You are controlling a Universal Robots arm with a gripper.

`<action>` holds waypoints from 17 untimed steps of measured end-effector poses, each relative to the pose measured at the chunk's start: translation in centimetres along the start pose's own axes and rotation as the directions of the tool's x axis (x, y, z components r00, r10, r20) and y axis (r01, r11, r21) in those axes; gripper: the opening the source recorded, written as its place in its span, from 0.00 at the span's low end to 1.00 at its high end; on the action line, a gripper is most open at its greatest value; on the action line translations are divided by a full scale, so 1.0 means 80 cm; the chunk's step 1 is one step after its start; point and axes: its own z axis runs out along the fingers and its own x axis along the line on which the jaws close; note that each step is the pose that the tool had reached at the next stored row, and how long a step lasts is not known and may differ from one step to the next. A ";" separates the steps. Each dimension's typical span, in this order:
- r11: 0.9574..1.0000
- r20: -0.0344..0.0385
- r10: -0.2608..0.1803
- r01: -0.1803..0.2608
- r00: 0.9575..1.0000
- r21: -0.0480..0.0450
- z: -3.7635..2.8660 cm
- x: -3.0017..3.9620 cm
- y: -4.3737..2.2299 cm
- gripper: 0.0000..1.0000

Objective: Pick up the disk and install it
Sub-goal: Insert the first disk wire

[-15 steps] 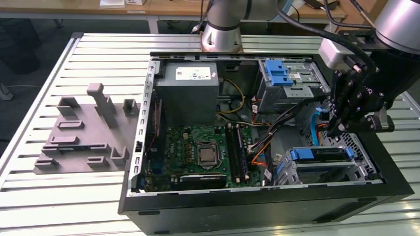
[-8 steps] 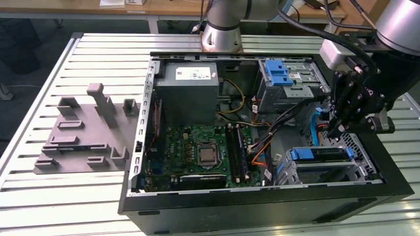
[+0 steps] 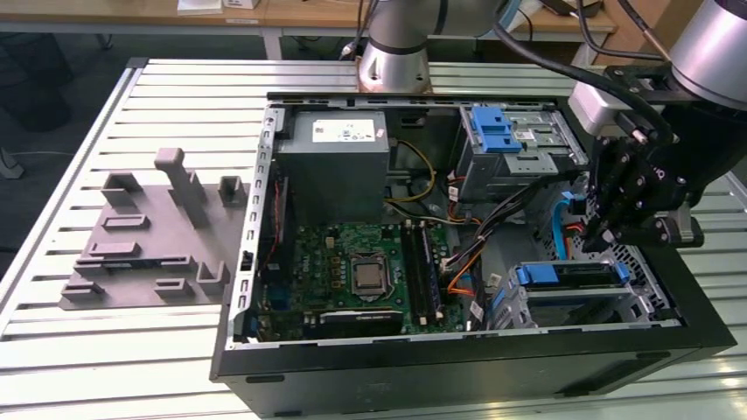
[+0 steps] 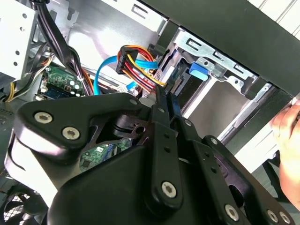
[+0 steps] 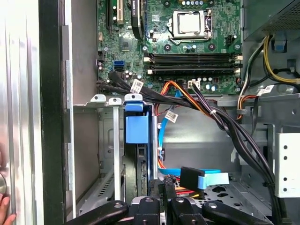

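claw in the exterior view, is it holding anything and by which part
Most likely yes, but by which part cannot be told: the claw hangs at the drive cage beside the blue-framed disk, and any contact is hidden.

Exterior view: high, oblique, whole open computer case [image 3: 467, 350] | both wrist views: close, inside it, sharing drive cage [image 5: 112, 140] and cables.

Inside the computer case [image 3: 467, 367]: one motherboard [image 3: 350, 280], one grey power supply box [image 3: 332, 166], two drive cages with blue latches [image 3: 508, 131] [image 3: 548, 273]; beside it, one grey fixture plate [image 3: 146, 236].
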 end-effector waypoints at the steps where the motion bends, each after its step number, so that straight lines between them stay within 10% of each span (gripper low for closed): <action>1: 1.000 0.000 0.000 0.000 1.000 0.000 0.0009 0.0002 0.0000 0.16; 17: 1.000 -0.003 0.000 0.000 1.000 -0.013 0.0026 0.0028 -0.0044 0.16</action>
